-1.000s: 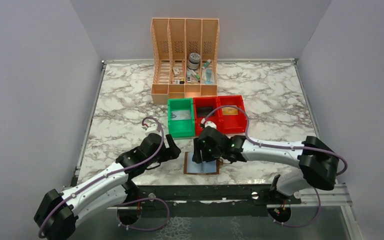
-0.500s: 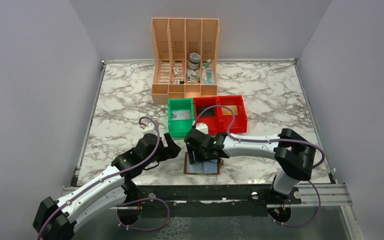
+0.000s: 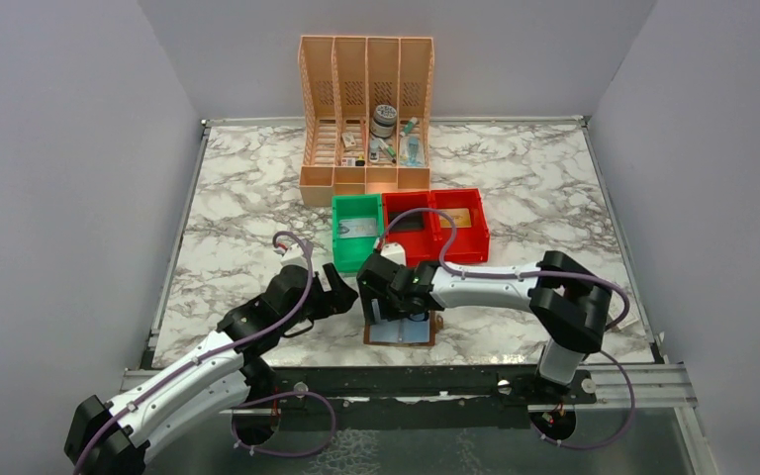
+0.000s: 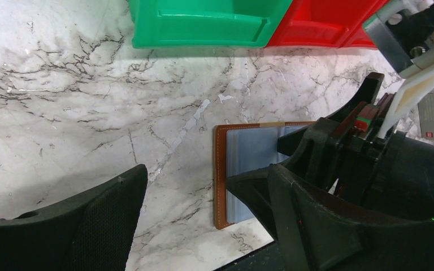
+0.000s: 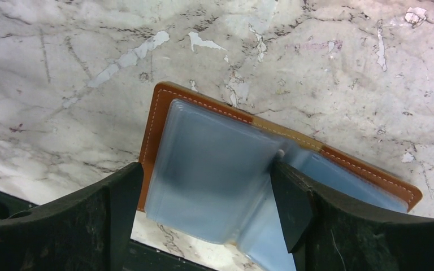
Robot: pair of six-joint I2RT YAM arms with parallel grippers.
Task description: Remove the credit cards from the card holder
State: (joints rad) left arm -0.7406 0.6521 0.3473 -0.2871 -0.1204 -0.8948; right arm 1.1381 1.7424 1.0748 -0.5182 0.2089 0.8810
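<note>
Presently the right gripper (image 5: 203, 175) stands wide open and empty, fingers straddling the glossy pale blue sleeves of the card holder (image 5: 153, 121). The card holder, stitched brown and rectangular, lies opened flat on the marble table (image 3: 247, 198). Left gripper (image 4: 186, 189), likewise spread and empty, hovers just left of it; green bin (image 3: 356, 259) and red bins (image 3: 465, 247) sit just beyond.

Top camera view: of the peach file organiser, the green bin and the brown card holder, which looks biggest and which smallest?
1. Peach file organiser, clearly the largest.
2. Green bin.
3. Card holder, the smallest. It is partly hidden, yet its outline still looks smaller than the bin.
</note>
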